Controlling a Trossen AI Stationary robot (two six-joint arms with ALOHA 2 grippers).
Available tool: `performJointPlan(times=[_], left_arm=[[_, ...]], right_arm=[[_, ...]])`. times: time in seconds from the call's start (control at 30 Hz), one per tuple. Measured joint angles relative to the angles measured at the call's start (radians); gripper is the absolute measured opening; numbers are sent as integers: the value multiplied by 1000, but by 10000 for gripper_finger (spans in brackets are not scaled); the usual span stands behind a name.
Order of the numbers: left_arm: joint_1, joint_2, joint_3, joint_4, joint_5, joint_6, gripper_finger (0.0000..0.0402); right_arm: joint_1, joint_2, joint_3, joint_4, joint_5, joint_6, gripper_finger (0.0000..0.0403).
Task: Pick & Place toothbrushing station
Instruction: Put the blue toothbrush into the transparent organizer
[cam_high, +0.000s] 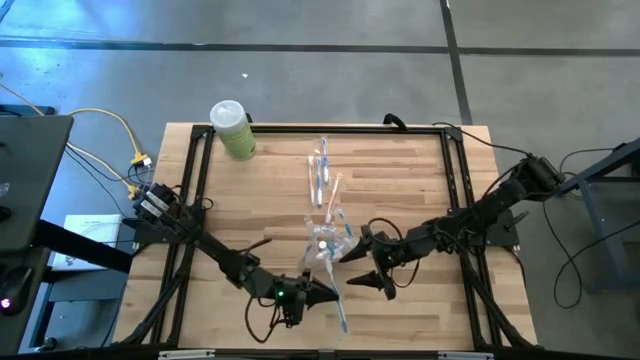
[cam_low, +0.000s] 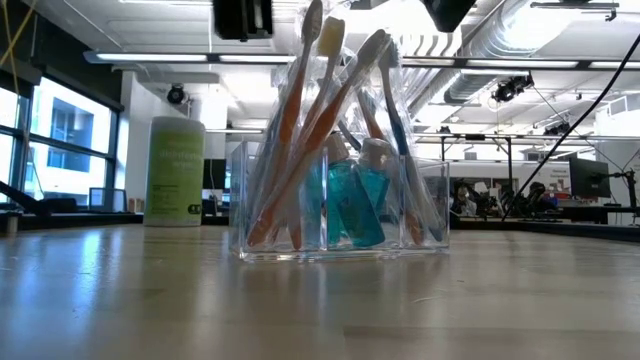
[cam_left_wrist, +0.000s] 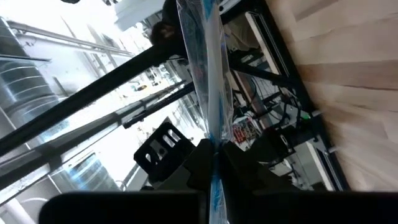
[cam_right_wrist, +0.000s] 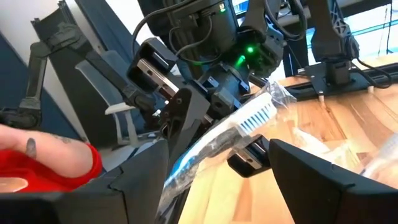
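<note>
1. A clear plastic holder (cam_high: 326, 243) stands upright on the wooden worktop (cam_high: 270, 200), just ahead of its centre. In the low view the holder (cam_low: 340, 205) carries several wrapped toothbrushes (cam_low: 300, 130) with orange and blue handles, leaning at angles, and two small teal bottles (cam_low: 352, 195) with white caps.

2. The left end effector (cam_high: 322, 293), near the front edge of the worktop, is clamped tight on a wrapped blue toothbrush (cam_high: 338, 305); the left wrist view shows the wrapped brush (cam_left_wrist: 208, 81) running out from between the dark fingers (cam_left_wrist: 239, 168). In the right wrist view the brush's white-and-blue bristle head (cam_right_wrist: 255, 115) lies just beyond that arm's own fingers.

3. The right end effector (cam_high: 367, 268) sits just right of the holder with its fingers spread wide, holding nothing.

4. Three more wrapped toothbrushes (cam_high: 322, 172) lie loose on the worktop towards the rear, well apart from the holder.

5. A light-green bottle (cam_high: 232, 130) with a white cap stands at the rear left corner; its label (cam_low: 174, 170) carries print too small to read.

6. A person's hand with a red sleeve (cam_right_wrist: 46, 163) shows at the edge of the right wrist view, off the worktop.
</note>
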Motion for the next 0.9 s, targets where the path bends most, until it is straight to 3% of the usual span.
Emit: performJointPlan(times=[0.53, 0.9], left_arm=[[87, 0, 41, -17, 111, -24, 12], [119, 0, 42, -35, 111, -52, 12]], right_arm=[[-43, 11, 0, 15, -11, 27, 270], [-101, 64, 2, 76, -163, 75, 253]])
